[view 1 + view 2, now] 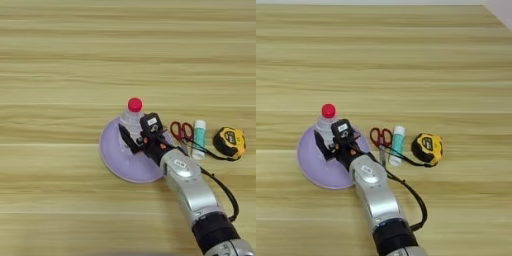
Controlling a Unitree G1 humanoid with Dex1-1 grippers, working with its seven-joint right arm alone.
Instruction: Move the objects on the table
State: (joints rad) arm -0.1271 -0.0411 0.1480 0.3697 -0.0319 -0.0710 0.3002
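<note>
Silver forearm [192,187], gripper [136,131] around bottle [132,116], over lilac plate [112,150]

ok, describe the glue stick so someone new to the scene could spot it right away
Start at the round lilac plate on the wooden table and look right, past the right gripper, to a short row of three small things. The glue stick is the middle one, between the red-handled scissors and the yellow-and-black tape measure. It alone is a white-and-green tube.

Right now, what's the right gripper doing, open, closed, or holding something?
Right gripper: open, one black finger on each side of the small clear bottle with red cap, which stands on the round lilac plate.
</note>
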